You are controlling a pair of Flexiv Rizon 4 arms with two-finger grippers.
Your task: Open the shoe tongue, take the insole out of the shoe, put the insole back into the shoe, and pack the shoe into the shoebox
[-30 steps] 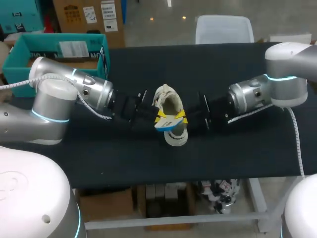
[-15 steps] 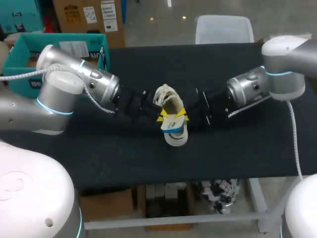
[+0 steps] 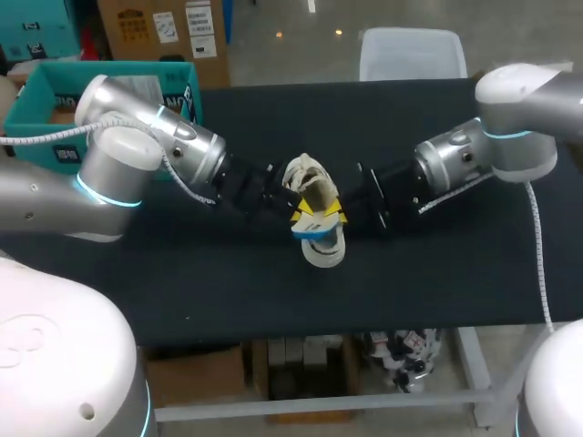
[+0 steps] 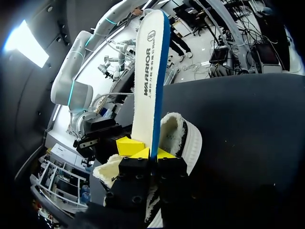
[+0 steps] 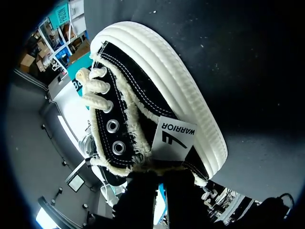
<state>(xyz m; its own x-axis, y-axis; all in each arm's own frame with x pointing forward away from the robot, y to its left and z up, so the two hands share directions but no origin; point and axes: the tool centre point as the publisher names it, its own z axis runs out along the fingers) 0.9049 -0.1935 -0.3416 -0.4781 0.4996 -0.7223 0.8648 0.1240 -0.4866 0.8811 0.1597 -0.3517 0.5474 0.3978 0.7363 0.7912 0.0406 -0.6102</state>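
Left gripper pinches the insole between its 2 fingers, just over the shoe; right gripper clamps the insole too, mid-table.

left arm silver, cyan ring | right arm alike | white cables | left gripper black, yellow-tipped

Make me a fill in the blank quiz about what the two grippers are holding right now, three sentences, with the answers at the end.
1. The left gripper is shut on the white, blue-edged ___.
2. The right gripper grips the same thing, just over the fleece-lined ___.
3. The table under them has a top that is ___ in colour.
Missing words: insole; shoe; black.
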